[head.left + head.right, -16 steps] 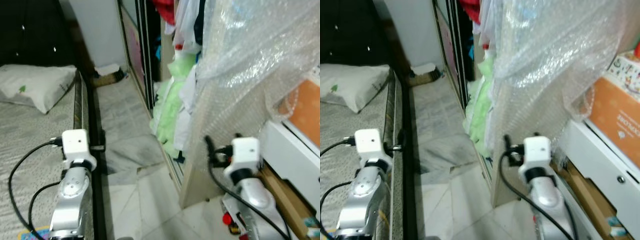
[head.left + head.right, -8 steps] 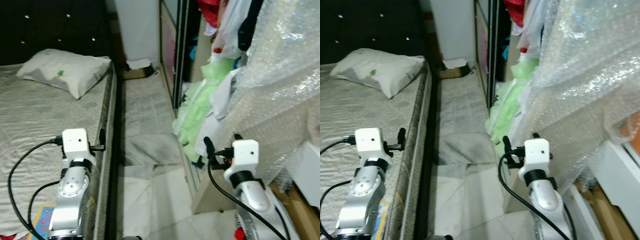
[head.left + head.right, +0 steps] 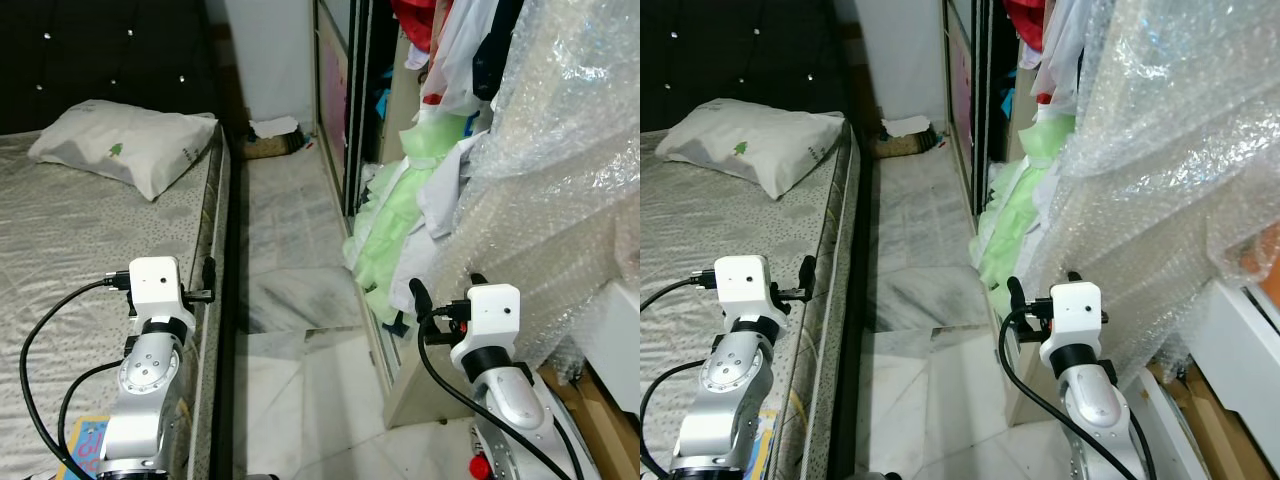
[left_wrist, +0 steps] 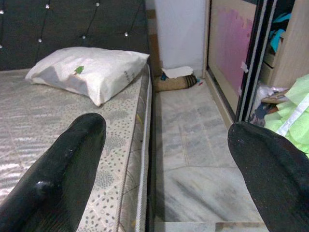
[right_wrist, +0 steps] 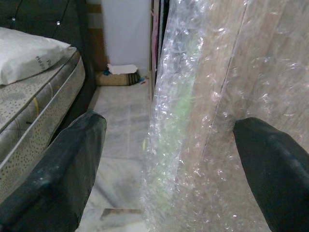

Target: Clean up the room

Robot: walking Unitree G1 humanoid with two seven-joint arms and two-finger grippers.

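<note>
**Room tidy-up barely begun**

On the left, a pillow (image 3: 125, 145) lies on the bed (image 3: 70, 260). The left gripper (image 4: 164, 159) and right gripper (image 5: 169, 159) hover with jaws released, holding nothing. On the right, the wardrobe (image 3: 400, 90) has green clothes (image 3: 385, 245) hanging out of it; that bunch looks left to clear.

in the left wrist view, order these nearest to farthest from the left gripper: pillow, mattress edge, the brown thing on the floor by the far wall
1. mattress edge, just ahead of the left gripper
2. pillow, farther up the bed
3. brown thing, on the floor at the far wall
</note>
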